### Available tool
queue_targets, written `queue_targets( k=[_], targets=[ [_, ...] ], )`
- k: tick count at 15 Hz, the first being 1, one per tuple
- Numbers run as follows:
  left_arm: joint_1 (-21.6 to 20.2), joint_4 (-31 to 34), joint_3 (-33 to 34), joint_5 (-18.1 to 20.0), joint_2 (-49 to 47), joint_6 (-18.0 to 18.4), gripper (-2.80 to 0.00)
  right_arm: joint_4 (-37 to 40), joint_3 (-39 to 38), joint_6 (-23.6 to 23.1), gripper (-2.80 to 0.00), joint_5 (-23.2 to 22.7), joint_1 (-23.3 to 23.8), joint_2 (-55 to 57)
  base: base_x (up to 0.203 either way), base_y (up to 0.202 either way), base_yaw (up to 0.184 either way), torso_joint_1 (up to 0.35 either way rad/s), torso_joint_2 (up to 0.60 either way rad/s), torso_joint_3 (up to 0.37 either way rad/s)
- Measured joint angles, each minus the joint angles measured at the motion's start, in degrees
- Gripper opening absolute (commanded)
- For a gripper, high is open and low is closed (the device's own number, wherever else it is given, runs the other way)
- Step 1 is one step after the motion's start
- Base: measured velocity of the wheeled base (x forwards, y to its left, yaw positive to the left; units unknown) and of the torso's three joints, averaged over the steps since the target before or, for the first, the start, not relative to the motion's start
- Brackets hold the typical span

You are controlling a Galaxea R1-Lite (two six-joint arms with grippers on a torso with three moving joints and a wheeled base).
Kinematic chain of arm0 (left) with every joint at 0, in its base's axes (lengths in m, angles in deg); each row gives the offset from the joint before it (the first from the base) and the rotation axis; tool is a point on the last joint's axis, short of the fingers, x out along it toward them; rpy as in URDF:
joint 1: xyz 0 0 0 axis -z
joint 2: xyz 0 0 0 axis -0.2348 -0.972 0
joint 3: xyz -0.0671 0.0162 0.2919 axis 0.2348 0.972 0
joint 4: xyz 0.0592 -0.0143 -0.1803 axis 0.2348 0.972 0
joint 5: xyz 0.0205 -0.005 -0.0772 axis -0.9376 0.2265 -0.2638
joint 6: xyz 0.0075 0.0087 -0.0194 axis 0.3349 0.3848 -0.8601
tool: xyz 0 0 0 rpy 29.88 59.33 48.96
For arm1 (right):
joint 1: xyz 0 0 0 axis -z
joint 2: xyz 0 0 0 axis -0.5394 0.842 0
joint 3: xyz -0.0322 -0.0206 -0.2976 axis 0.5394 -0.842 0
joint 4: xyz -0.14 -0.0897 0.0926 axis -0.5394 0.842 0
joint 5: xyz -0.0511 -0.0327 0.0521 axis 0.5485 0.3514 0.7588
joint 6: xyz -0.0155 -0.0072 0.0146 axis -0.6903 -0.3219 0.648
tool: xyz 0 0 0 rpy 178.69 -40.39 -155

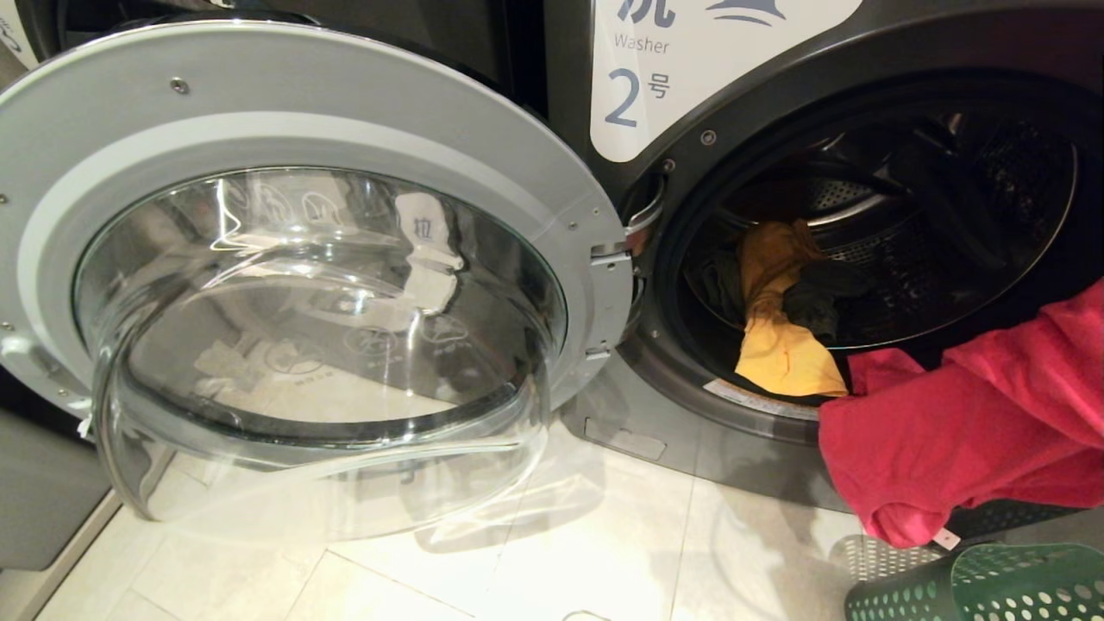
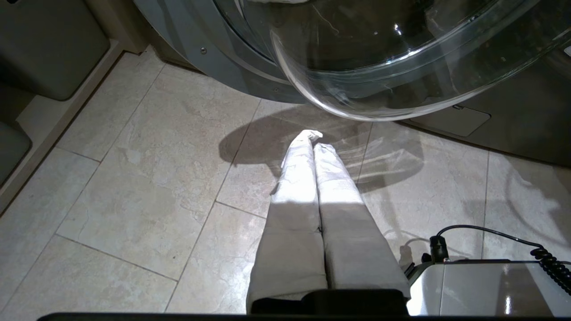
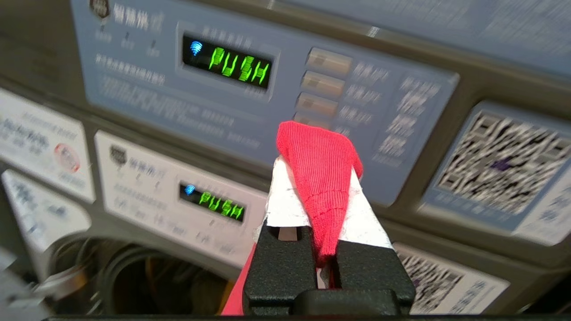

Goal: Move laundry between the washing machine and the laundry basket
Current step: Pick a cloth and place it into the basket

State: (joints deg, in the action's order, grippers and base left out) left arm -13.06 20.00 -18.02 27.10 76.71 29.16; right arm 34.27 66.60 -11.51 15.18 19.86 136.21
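Observation:
The washing machine (image 1: 733, 78) marked "2" stands with its round glass door (image 1: 302, 285) swung open to the left. Inside the drum mouth lie a mustard-orange cloth (image 1: 780, 319) and a dark grey-olive piece (image 1: 815, 302). A red-pink cloth (image 1: 975, 423) hangs at the right, in front of the drum's lower rim and above the green laundry basket (image 1: 992, 586). My right gripper (image 3: 319, 154) is shut on that red-pink cloth (image 3: 321, 169), facing the control panels. My left gripper (image 2: 314, 138) is shut and empty, parked low above the floor tiles below the door.
Pale tiled floor (image 1: 517, 552) lies below the door and machine. The open door's glass bowl (image 2: 401, 58) bulges out just ahead of the left gripper. Control panels with green "PUSH" displays (image 3: 238, 67) face the right gripper. A grey bin (image 2: 49, 49) sits at the left.

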Motion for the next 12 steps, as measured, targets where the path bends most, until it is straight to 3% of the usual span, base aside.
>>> queue_targets(
  k=[8, 12],
  targets=[
    [0.0, 0.03, 0.0, -0.02, 0.0, 0.0, -2.8, 3.62, 0.21, 2.94, -2.8, 0.37, 0.69, -0.41, 0.0, 0.0, 0.0, 0.0, 0.0, 0.0],
    [0.0, 0.0, 0.0, 0.0, 0.0, 0.0, -2.8, 3.9, 0.15, 3.14, -2.8, 0.39, 0.69, -0.83, 0.001, 0.009, -0.154, 0.005, 0.0, 0.0]
  ],
)
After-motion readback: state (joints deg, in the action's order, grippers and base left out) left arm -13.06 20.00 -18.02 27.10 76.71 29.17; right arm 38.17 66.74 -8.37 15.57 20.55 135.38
